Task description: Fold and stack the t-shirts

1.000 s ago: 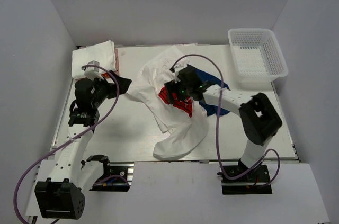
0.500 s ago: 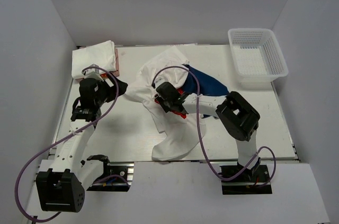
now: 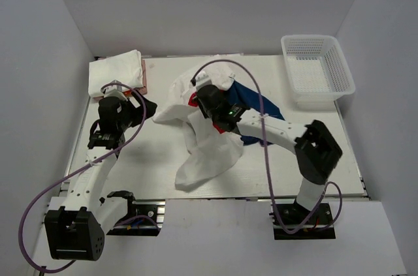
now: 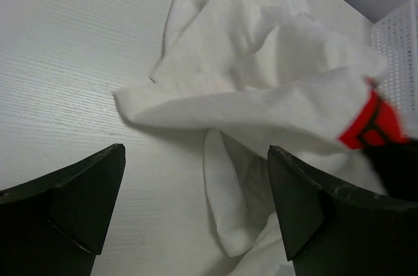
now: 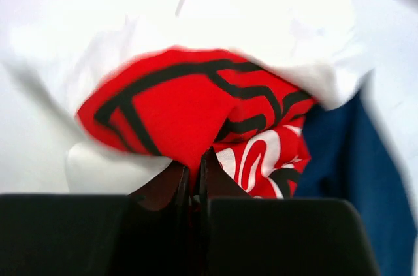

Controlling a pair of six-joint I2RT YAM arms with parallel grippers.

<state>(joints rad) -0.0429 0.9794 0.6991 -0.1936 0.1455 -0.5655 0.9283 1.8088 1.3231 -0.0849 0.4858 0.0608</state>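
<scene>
T-shirts lie spread across the white wood-grain table (image 3: 150, 171). At its far left corner sits a folded white cotton t-shirt (image 3: 116, 69), with a pinkish strip (image 3: 144, 75) along its right edge; what that strip is cannot be told. Just in front of it, the left gripper (image 3: 145, 105) hangs released, its dark fingers (image 4: 78, 204) spread wide over bare table and pointing at the heap to its right, near but not touching it.

In the middle lies a crumpled white cotton t-shirt with a red and black print (image 3: 206, 158), one end trailing toward the near edge, the other bunched and lifted. The right gripper (image 3: 198, 95) is clenched on the red printed fabric (image 5: 189, 113), jaws pressed together with cloth pinched between them. The right arm reaches across the heap, and its purple cable (image 3: 228, 62) arches over it.

Beneath and to the right, a royal blue t-shirt (image 3: 255, 101) pokes out, partly covered by the white one and the arm. At the far right corner stands a white plastic lattice basket (image 3: 341, 70), well apart from the cloth
</scene>
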